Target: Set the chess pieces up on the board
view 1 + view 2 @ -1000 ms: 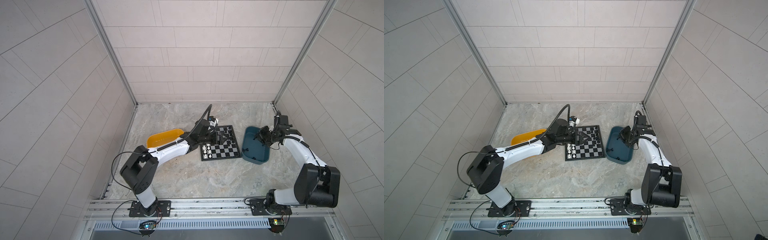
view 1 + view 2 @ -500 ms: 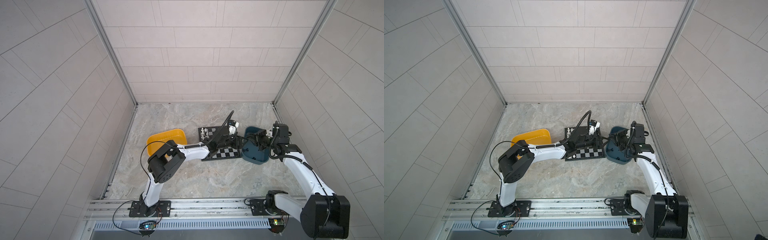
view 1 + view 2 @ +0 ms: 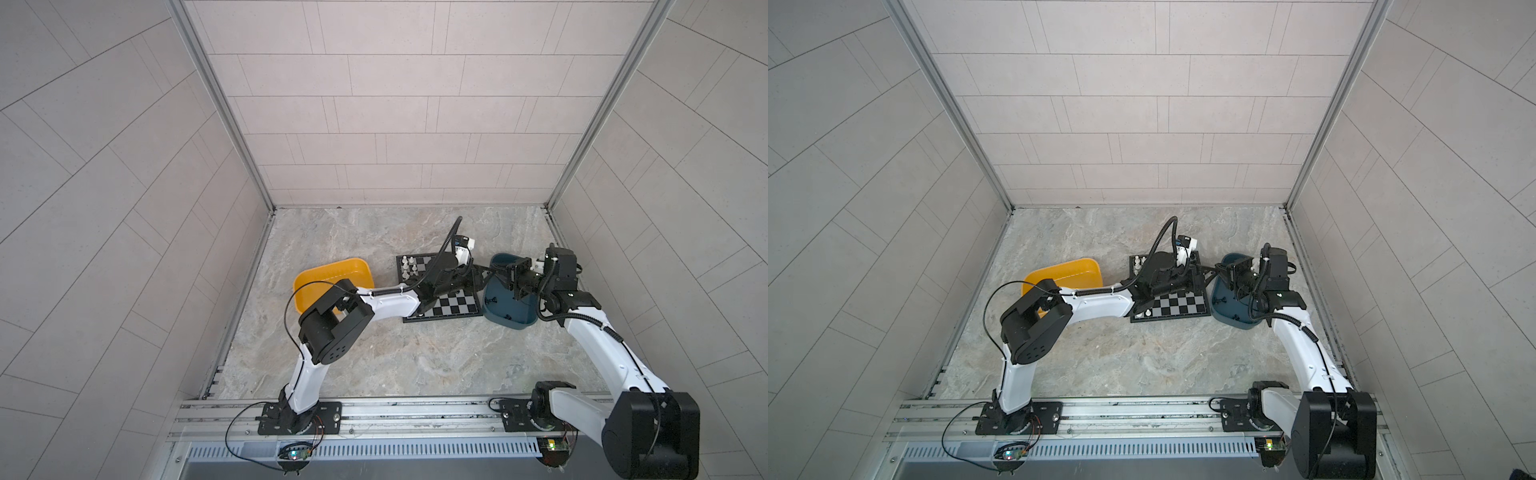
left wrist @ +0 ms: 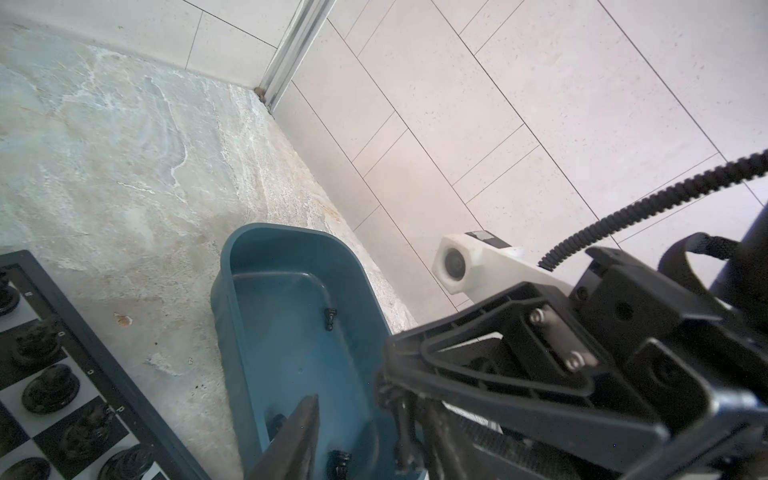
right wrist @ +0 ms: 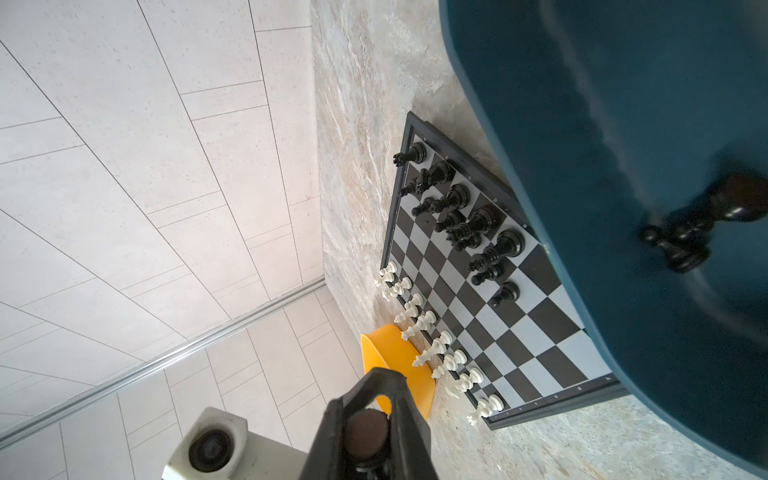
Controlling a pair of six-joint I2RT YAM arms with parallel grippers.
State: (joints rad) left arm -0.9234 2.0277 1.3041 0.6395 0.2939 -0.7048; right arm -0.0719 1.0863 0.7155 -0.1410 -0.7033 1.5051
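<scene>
White and black chess pieces line opposite edges of the board. Beyond it, the left hand has swung across to the teal tray. I cannot tell its width. It meets the right hand, clamped on a black piece: likely a handover.

Yellow tray seen at 9 o'clock of marbled tabletop centre. Dark teal tray seen at 3 o'clock, well apart. Tabletop enclosed by pale tiled walls. Aluminium rail mounted along 6 o'clock edge.
</scene>
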